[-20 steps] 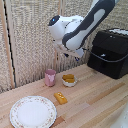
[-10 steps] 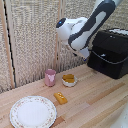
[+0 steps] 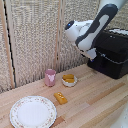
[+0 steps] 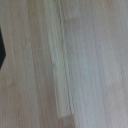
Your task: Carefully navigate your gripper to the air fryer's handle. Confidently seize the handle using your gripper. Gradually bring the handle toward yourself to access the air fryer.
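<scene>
The air fryer is a large matte black box at the exterior view's right, on the wooden table. A small dark protrusion on its front panel looks like the handle, but it is too small to make out well. My gripper hangs below the white and black arm, just beside the fryer's front corner on the exterior view's left, above the table. Its fingers are too small and dark to tell their spacing. The wrist view shows only blurred wood planks and the dark tip of one finger at the left edge.
A pink cup, a small bowl with yellow food, a yellow food piece and a patterned plate lie on the wooden table. A woven screen stands behind.
The arm has moved toward the exterior view's right, bringing the gripper closer to the air fryer's front. The table objects have not moved.
</scene>
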### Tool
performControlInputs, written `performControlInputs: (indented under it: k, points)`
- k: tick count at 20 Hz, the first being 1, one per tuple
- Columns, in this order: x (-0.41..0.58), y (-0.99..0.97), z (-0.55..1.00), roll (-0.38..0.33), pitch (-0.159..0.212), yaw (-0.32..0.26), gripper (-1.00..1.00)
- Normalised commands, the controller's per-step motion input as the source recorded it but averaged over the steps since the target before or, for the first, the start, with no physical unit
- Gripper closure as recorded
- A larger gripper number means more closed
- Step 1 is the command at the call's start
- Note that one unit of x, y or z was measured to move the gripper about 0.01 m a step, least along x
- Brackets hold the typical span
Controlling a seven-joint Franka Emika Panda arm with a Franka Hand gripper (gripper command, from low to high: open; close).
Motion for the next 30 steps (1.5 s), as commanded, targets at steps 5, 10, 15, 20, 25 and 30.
performControlInputs:
  k: [5, 10, 15, 20, 25, 30]
  points:
    - [-0.093, -0.65, -0.14, -0.061, 0.000, 0.174, -1.00]
    - [-0.028, -0.62, -0.10, -0.066, 0.000, 0.191, -1.00]
    - [-0.019, -0.55, 0.00, -0.084, 0.005, 0.201, -1.00]
    - [-0.005, -0.58, 0.00, -0.056, 0.028, 0.198, -1.00]
    - [0.000, -0.59, 0.00, -0.032, 0.052, 0.207, -1.00]
    - [-0.007, -0.47, 0.00, -0.074, 0.047, 0.196, 1.00]
